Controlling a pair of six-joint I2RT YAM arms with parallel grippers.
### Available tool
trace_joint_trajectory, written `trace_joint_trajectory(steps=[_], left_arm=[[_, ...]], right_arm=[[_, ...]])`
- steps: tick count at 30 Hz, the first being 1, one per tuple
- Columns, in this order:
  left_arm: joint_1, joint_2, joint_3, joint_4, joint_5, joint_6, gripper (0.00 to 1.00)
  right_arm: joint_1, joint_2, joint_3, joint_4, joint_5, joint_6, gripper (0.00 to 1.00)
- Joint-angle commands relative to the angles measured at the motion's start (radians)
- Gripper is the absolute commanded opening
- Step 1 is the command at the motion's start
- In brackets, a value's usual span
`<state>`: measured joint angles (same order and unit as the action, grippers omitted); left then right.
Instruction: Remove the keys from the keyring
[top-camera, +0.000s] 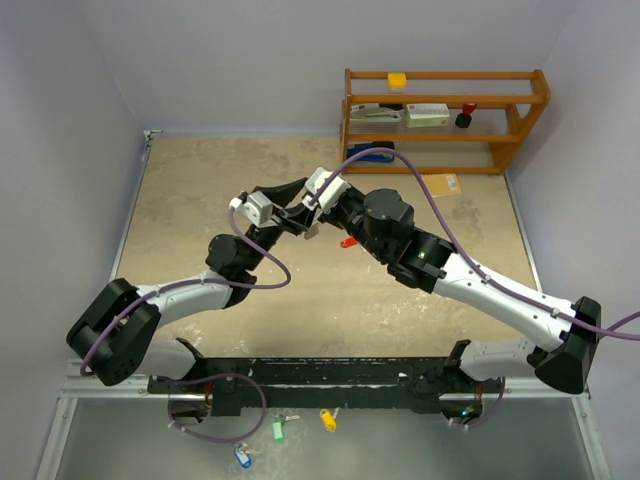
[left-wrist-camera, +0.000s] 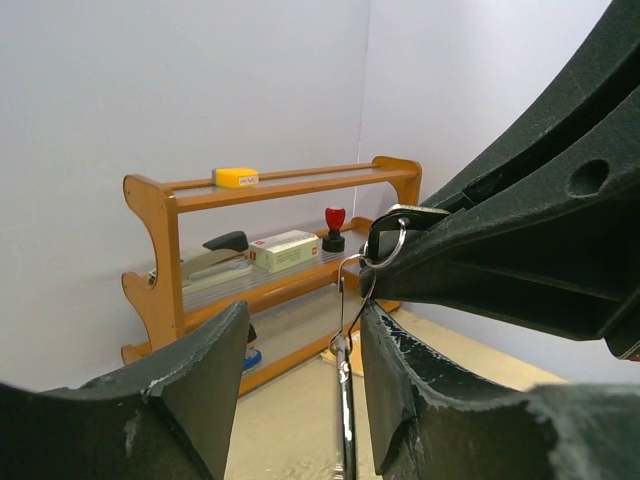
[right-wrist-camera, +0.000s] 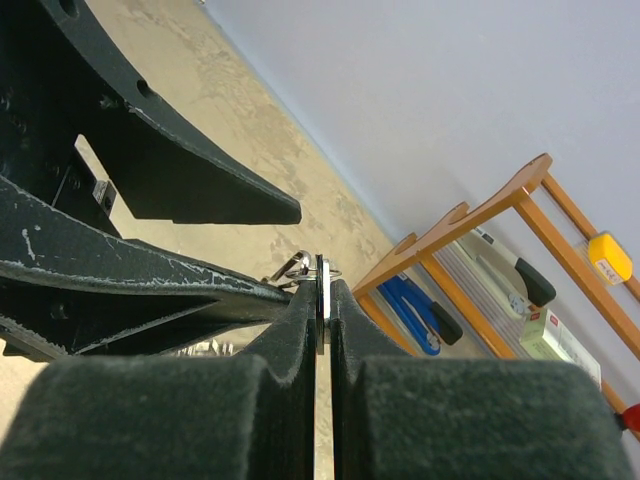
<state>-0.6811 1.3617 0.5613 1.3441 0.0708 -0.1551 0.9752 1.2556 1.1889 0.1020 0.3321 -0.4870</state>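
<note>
Everything's mid-air
Top: left tool (top-camera: 298, 205) and right tool (top-camera: 310, 218) meet over the surface (top-camera: 200, 200), where one red-tagged key (top-camera: 348, 241) lies. Left wrist: left tool's spread apart, and one silver key (left-wrist-camera: 345, 400) hangs straight down off the single keyring (left-wrist-camera: 385, 243). Right wrist: right tool pinches one flat key (right-wrist-camera: 320, 320), edge-on.

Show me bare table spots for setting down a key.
Free on the table: far-left corner beyond the left gripper; near strip between the arms. Crowded: centre, where the right gripper meets it by the red-tagged key; the wooden shelf side.
</note>
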Motion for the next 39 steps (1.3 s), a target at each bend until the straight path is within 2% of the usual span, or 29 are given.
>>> trace_joint_trajectory(steps=[1, 15, 21, 26, 35, 36, 39], left_arm=[[0.002, -0.009, 0.03, 0.073, -0.008, 0.0, 0.44], [0.002, -0.02, 0.038, 0.053, 0.015, 0.028, 0.33], [0.002, -0.046, 0.044, 0.011, 0.017, 0.051, 0.1], [0.002, -0.065, 0.033, 0.003, 0.017, 0.066, 0.02], [0.002, -0.099, 0.052, -0.157, 0.045, 0.132, 0.0], [0.002, -0.103, 0.05, -0.165, 0.046, 0.141, 0.02], [0.001, -0.113, 0.028, -0.138, 0.051, 0.142, 0.15]], right_arm=[[0.011, -0.008, 0.02, 0.048, 0.018, -0.002, 0.0], [0.016, -0.015, 0.014, 0.039, 0.021, -0.001, 0.0], [0.016, -0.013, 0.011, 0.04, 0.025, 0.0, 0.0], [0.017, -0.012, 0.011, 0.039, 0.031, -0.002, 0.0], [0.017, -0.005, 0.034, 0.019, 0.045, -0.011, 0.0], [0.017, -0.007, 0.035, 0.02, 0.047, -0.014, 0.0], [0.017, -0.007, 0.034, 0.021, 0.05, -0.016, 0.0]])
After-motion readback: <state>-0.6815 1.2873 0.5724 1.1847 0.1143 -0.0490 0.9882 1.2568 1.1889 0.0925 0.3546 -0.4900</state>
